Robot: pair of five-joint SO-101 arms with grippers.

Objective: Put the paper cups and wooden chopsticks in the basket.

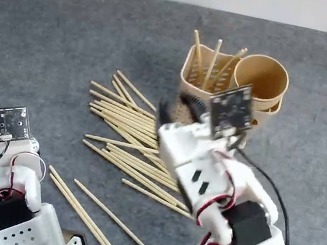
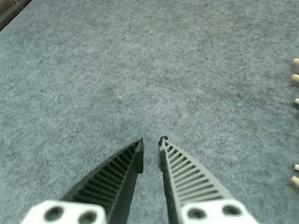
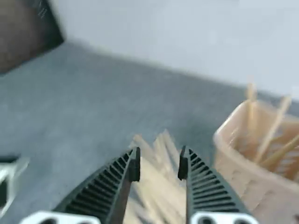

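Many loose wooden chopsticks lie fanned on the grey mat, and a few more lie nearer the arms. The beige perforated basket stands at the back with three chopsticks upright in it. Stacked paper cups stand at its right side; I cannot tell if they are inside it. My right gripper hovers open and empty between the pile and the basket. In its wrist view the right gripper is over blurred chopsticks, beside the basket. My left gripper has its fingers nearly together over bare mat, with chopstick ends off to one side.
The grey mat covers the table up to a white wall at the back. The left arm's base sits at the front left corner, and the right arm's base at the front right.
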